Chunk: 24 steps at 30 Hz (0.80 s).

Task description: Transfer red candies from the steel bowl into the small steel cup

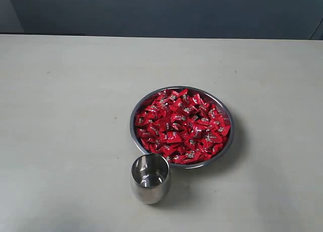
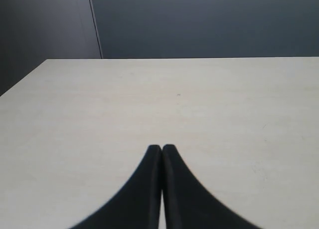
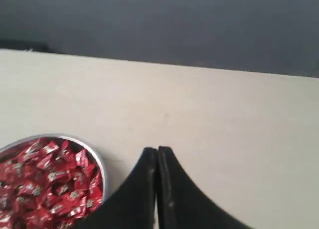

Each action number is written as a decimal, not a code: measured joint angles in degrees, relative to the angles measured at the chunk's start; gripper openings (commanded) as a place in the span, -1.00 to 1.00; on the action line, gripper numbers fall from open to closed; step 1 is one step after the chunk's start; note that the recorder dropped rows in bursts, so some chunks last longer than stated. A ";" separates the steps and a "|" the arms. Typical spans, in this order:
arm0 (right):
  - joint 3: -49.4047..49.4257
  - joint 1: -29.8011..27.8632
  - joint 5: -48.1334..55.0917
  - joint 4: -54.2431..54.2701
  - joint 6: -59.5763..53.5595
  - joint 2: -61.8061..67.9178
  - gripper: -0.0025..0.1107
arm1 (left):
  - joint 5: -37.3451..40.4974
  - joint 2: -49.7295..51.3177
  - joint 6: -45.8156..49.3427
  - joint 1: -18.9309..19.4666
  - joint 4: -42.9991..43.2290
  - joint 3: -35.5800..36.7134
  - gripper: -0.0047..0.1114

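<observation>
Looking down the right wrist cam first: the right gripper (image 3: 157,150) is clenched tight, fingertips pressed together with nothing between them, hovering over bare counter (image 3: 224,139) just beside the steel bowl (image 3: 101,165). The left gripper (image 2: 162,148) is the same story, pinched closed and empty. All its camera shows is plain counter, so I'd say it's parked out of the way. Neither arm shows up in the exterior view at all.

Moving outward, the bowl is heaped with the red candies (image 1: 182,127) pretty much rim to rim. The small steel cup (image 1: 150,190) stands upright at the bowl's lower-left side in the exterior view, so close I can't tell if they touch, and it looks empty inside. My guess is it's tucked in like that so each carry is short.

Nothing's in the cup as far as I can tell, so we're at the very start. I'd need to open the right gripper before dipping into the pile, and those slick wrappers may slip or come up in clumps.
</observation>
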 measured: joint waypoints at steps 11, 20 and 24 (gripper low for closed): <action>-29.35 13.78 23.92 1.02 -11.70 44.70 -0.97 | 0.00 0.00 0.00 0.00 0.00 0.00 -0.91; -29.63 25.54 20.84 -12.40 3.74 54.21 -0.44 | 0.00 0.00 0.00 0.00 0.00 0.00 -0.91; -29.71 28.65 21.08 -12.67 6.18 55.75 -0.45 | 0.00 0.00 0.00 0.00 0.00 0.00 -0.91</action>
